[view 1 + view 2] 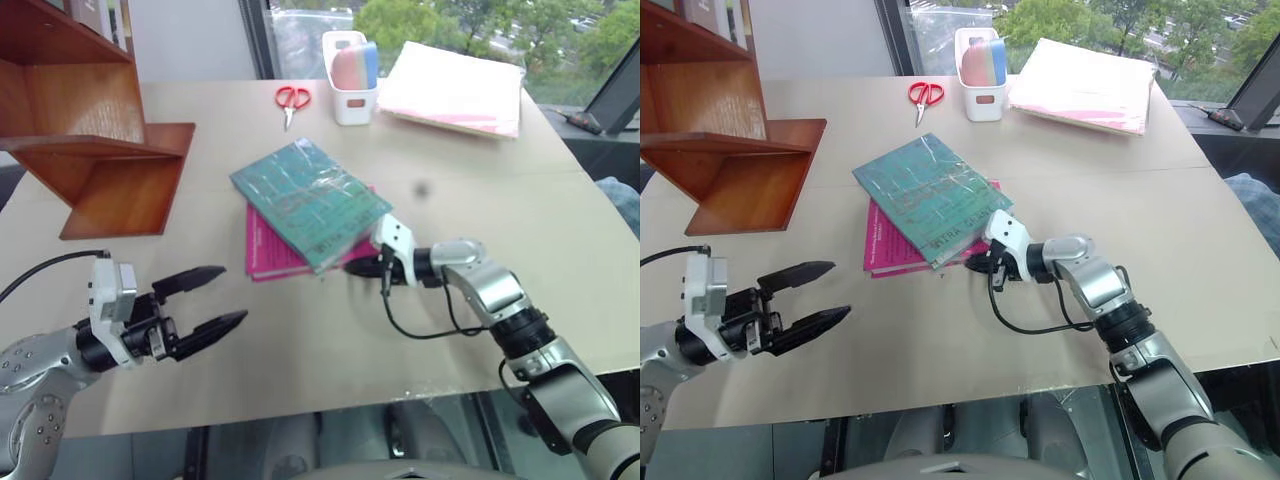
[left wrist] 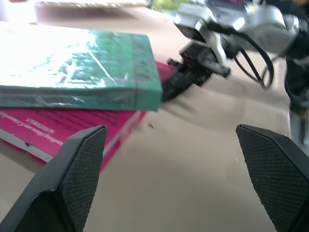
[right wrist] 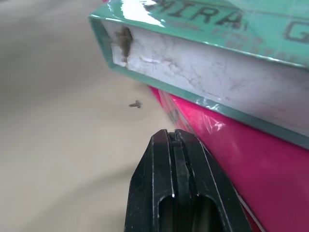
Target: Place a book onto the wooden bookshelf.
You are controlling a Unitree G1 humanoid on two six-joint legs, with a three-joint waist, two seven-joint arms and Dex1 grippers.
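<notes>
Spanning a pale tan table (image 1: 330,340) beside a window, the scene has the wooden bookshelf (image 1: 95,150) at ten o'clock. The book (image 1: 308,202), glossy teal, lies centred atop a magenta book (image 1: 272,250). The left gripper (image 1: 212,298) gapes wide; the right gripper (image 3: 175,136), pinched closed and empty, noses its corner.

Big tan table (image 1: 300,350), kinda cardboard-looking top. Bookshelf (image 1: 100,150) sits at the far left corner, its slanted wooden foot right on the tabletop. Red scissors (image 1: 292,99) lie near the far edge, just beside a white holder (image 1: 352,100) with pastel stuff in it. A pale paper stack (image 1: 455,88) fills the far right corner. Around the middle there's a pink book (image 1: 272,250) flat on the table, and the teal book (image 1: 308,200) is lying on top of it, skewed.
</notes>
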